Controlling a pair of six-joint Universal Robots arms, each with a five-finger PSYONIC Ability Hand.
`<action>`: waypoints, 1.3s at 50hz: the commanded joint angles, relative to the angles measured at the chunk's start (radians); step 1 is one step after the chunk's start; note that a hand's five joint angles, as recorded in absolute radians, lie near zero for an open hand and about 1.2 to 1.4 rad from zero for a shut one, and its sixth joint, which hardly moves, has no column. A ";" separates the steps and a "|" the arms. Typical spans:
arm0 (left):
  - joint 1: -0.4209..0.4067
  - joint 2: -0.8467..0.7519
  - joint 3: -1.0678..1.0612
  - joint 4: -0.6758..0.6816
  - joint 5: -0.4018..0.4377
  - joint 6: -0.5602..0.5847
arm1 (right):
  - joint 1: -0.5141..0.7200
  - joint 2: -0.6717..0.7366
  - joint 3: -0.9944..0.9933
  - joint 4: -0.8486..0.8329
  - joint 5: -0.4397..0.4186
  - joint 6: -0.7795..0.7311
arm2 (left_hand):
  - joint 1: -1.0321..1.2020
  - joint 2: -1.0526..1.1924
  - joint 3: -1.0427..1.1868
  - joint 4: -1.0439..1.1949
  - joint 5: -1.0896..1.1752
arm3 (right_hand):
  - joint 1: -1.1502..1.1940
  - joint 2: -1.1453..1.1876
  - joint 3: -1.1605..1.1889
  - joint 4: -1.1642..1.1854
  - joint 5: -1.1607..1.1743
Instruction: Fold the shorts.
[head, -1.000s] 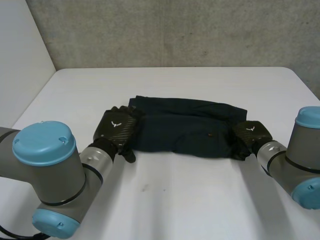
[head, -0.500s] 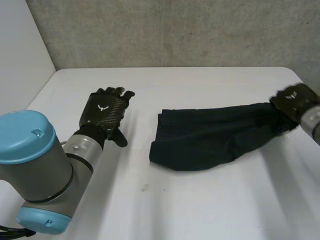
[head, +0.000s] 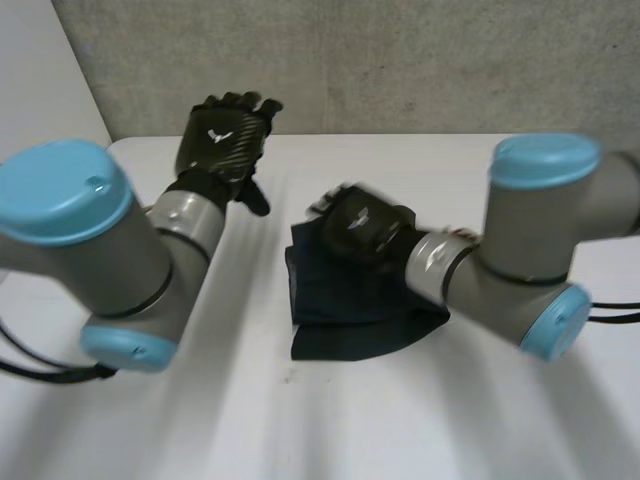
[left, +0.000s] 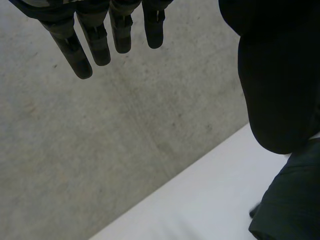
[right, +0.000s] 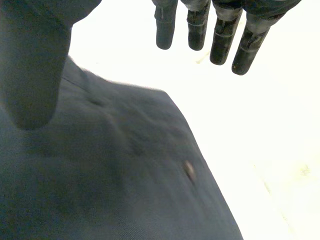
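Note:
The dark navy shorts (head: 345, 318) lie folded into a compact bundle in the middle of the white table (head: 400, 425). My right hand (head: 362, 224) hovers over the bundle's far left part, its arm reaching across from the right. In the right wrist view its fingers (right: 222, 40) are straight and spread above the shorts (right: 125, 190), holding nothing. My left hand (head: 225, 135) is raised off the table at the far left, away from the cloth. Its fingers (left: 95, 45) are straight, with a corner of the shorts (left: 292, 205) below its thumb.
A grey concrete wall (head: 400, 60) runs along the table's far edge. A pale side wall (head: 40, 90) stands at the left. Bare table surface surrounds the bundle in front and to both sides.
My right hand carried the shorts' right end across to the left, doubling the cloth over, and let go. My left hand rose up and back from the table.

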 joint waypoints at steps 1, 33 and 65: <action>-0.076 -0.197 0.233 -0.077 0.011 0.002 | -0.123 -0.036 -0.072 0.012 0.104 0.476 | 0.077 0.067 0.057 0.065 0.050 | -0.030 -0.051 -0.035 -0.060 -0.071; -0.095 -0.150 0.367 -0.493 0.009 0.019 | -0.137 -0.106 -0.051 -0.014 0.252 0.379 | 0.072 0.062 0.052 0.059 0.044 | -0.030 -0.051 -0.035 -0.060 -0.071; 0.161 0.306 0.211 -0.654 0.025 -0.128 | -0.186 -0.251 0.014 0.178 0.184 0.343 | -0.005 -0.015 -0.025 -0.017 -0.033 | -0.030 -0.051 -0.035 -0.060 -0.071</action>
